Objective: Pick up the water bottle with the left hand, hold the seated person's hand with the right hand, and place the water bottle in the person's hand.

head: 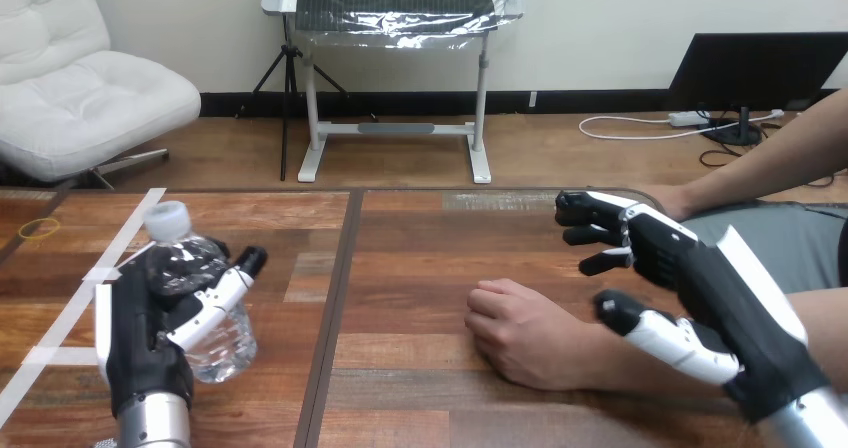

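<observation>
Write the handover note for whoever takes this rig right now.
Left hand: fingers curled round the water bottle at the left of the table; I cannot tell whether the bottle is lifted.
Right hand: open, hovering above and to the right of the person's hand, not gripping it.
Person's hand: closed, resting mid-table.
Done: bottle grasped.
Left: hold the person's hand, bring the bottle over, place it in that hand.
</observation>
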Controlling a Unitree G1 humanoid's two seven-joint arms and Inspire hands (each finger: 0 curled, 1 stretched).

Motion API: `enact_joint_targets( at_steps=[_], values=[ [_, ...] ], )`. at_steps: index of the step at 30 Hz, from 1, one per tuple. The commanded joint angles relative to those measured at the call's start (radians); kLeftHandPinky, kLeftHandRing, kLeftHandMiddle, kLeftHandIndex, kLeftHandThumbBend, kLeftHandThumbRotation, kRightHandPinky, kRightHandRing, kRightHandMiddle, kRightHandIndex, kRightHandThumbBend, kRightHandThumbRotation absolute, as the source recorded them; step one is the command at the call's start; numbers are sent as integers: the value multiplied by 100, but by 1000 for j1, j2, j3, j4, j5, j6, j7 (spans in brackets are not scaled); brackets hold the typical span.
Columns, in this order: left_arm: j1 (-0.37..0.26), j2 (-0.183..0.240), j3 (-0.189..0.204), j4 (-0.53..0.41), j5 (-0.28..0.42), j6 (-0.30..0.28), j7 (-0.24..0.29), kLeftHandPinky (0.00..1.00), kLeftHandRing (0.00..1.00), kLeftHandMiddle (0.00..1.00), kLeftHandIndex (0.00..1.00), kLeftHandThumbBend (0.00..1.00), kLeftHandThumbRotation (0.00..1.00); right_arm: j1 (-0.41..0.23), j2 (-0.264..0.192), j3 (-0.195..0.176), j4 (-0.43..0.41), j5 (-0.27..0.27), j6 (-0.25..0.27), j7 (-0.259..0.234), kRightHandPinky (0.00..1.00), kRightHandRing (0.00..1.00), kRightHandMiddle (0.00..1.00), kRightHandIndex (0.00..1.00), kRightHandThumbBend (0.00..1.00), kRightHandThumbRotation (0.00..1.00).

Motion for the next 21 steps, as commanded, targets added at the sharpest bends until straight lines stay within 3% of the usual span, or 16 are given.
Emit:
enact_joint_targets(
  at_steps=[1,13,21],
  values=[
    [-108,31,-68,-371,-5,-22,-85,19,23,28,32,54,0,-241,-137,-61,46,-79,17,16,64,78,83,83,92,70],
    [-99,25,-57,-413,0,17,-97,19,23,28,32,55,0,-298,-199,-58,103,-101,14,24,62,77,83,84,93,58],
    [-94,19,-52,-448,-26,43,-111,18,23,27,32,53,0,-331,-244,-47,134,-129,41,39,62,80,86,85,93,55]
  ],
)
